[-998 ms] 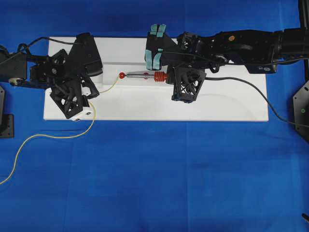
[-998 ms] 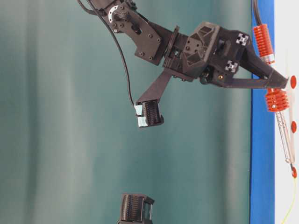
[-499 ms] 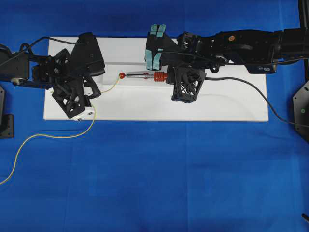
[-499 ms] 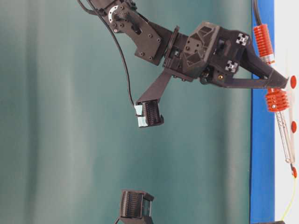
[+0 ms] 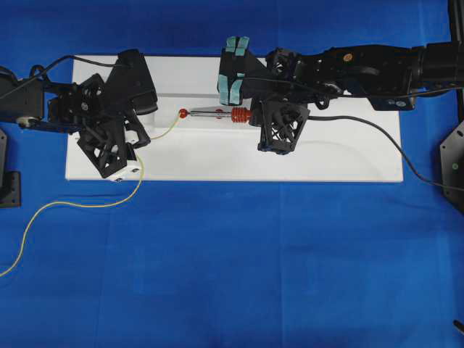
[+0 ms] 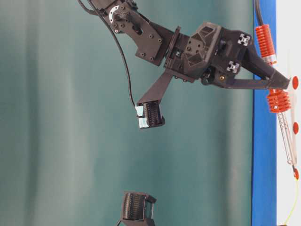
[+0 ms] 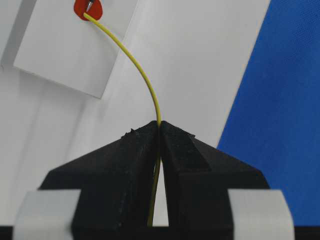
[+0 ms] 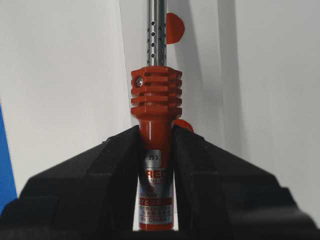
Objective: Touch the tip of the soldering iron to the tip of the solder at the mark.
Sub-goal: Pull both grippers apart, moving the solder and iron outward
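Note:
The soldering iron [image 5: 217,113] slants down over the white board [image 5: 326,156], its tip on the red mark [image 5: 184,113]. My right gripper [image 5: 255,116] is shut on its red handle [image 8: 156,100], behind the ribbed collar. My left gripper [image 5: 145,138] is shut on the yellow solder [image 5: 168,127], which arcs from the jaws to the mark. In the left wrist view the solder [image 7: 135,62] ends on the red mark [image 7: 87,9], where the iron's metal tip [image 7: 89,4] meets it. The table-level view shows the iron [image 6: 284,127] slanting down to the mark [image 6: 296,173].
The loose solder trails off the board's left front edge over the blue cloth [image 5: 65,205]. The iron's black cord [image 5: 362,127] runs right across the board. A teal-padded part [image 5: 233,69] hangs from the right arm. Black mounts sit at both table edges [image 5: 9,177] [image 5: 453,163].
My left gripper shifted slightly toward the right gripper with the solder, then held still. The iron and right gripper have not moved.

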Robot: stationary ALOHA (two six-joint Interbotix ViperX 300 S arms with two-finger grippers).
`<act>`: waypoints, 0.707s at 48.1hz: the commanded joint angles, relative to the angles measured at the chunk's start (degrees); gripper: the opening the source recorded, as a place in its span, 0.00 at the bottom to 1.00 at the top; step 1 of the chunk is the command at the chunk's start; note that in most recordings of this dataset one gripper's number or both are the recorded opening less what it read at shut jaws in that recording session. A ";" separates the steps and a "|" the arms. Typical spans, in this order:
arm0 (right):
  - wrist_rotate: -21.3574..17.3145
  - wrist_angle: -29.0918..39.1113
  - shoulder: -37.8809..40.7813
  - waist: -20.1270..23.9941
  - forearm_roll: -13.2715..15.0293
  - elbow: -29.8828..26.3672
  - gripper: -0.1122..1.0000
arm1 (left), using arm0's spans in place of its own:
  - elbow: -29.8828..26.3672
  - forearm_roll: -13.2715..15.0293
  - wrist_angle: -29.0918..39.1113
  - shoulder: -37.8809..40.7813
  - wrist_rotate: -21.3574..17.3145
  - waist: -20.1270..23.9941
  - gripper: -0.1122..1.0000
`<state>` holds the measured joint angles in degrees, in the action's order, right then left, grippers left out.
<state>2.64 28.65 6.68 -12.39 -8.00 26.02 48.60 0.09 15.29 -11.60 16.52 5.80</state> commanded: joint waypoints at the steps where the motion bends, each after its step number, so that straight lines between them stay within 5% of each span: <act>1: -0.09 -0.18 -0.70 0.00 0.09 -1.14 0.16 | -1.14 0.00 -0.26 -0.44 0.09 0.09 0.13; 21: -0.09 -0.18 -0.70 0.00 0.09 -1.05 0.16 | -1.58 -0.09 -0.26 -1.14 -0.62 0.09 0.13; 34: -0.09 -0.18 -0.79 0.00 0.09 -1.14 0.16 | 1.49 -0.09 1.23 -8.88 0.00 0.00 0.13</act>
<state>2.64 28.65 6.68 -12.39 -8.00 26.02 49.66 0.09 16.35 -17.31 16.35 5.71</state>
